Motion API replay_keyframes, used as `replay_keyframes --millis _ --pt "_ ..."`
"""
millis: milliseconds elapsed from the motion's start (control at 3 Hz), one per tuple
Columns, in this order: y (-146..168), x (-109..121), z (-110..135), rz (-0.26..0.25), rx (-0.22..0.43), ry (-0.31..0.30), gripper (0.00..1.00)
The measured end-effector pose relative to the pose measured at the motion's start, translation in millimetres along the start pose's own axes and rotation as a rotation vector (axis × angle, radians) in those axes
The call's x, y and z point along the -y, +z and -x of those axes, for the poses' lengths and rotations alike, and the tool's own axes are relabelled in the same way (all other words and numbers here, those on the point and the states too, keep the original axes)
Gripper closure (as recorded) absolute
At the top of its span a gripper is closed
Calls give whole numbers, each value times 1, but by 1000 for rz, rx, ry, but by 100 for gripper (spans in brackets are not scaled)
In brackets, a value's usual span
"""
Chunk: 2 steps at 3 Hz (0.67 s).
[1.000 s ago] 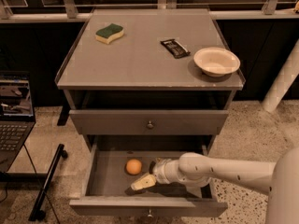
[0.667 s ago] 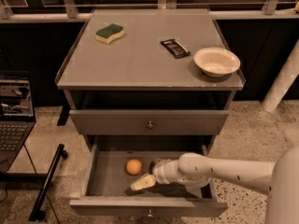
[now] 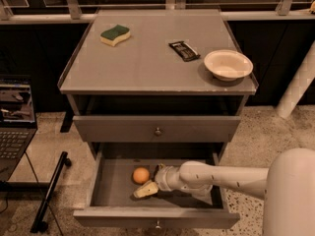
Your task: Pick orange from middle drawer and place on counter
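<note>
The orange [image 3: 141,175] lies in the open middle drawer [image 3: 156,218], left of centre on its floor. My gripper [image 3: 149,181] is inside the drawer, just to the right of the orange. It is open, and its pale lower finger [image 3: 145,190] reaches forward below the orange. It holds nothing. My white arm [image 3: 231,177] comes in from the right across the drawer. The counter [image 3: 147,63] is the grey top of the cabinet above.
On the counter lie a yellow-and-green sponge [image 3: 115,35], a dark wrapped bar [image 3: 184,50] and a white bowl [image 3: 228,64]. A shut knobbed drawer [image 3: 157,130] sits above the open one. A laptop [image 3: 15,117] and a black stand [image 3: 51,191] are on the left.
My gripper has edged slightly left towards the orange. The orange has not moved.
</note>
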<state>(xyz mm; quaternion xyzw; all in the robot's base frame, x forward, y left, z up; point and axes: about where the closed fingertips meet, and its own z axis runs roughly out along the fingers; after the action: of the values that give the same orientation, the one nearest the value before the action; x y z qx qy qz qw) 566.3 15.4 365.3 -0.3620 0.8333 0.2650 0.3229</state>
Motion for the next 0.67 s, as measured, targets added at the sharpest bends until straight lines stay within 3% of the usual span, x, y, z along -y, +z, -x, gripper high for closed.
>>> replay_keyframes --millis 333,667 --pt "23 6 6 16 17 -21 0" --pt "22 6 7 17 17 -21 0"
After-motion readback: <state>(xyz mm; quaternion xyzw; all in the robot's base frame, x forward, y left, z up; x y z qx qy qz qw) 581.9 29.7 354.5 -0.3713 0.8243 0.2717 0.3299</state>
